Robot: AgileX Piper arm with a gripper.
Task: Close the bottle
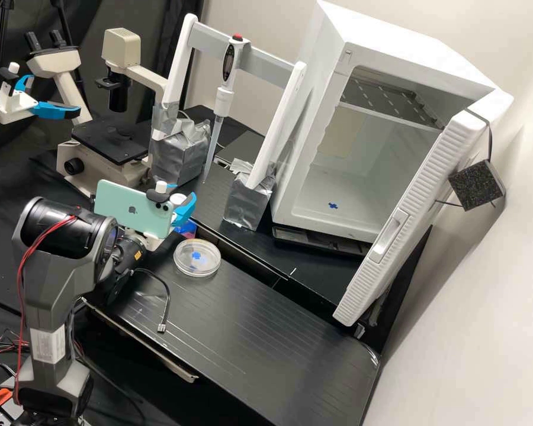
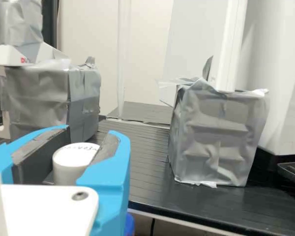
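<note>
The gripper [image 1: 182,197] clasps a white cap [image 2: 70,166]; high view adds a petri dish [image 1: 196,258] near the counter's [image 1: 272,337] far edge.

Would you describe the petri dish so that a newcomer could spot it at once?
In the high view, go from the open white cabinet down-left to the black bench. The dish lies there near the mint-green phone; it alone is flat, round and clear, around a blue mark.

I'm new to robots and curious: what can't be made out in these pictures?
Whether the white cap sits straight, wrist view: a finger of the gripper hides its lower rim.
Part of the microscope's base, high view: behind the phone.
Rest of the second arm, high view: past the left edge.
</note>
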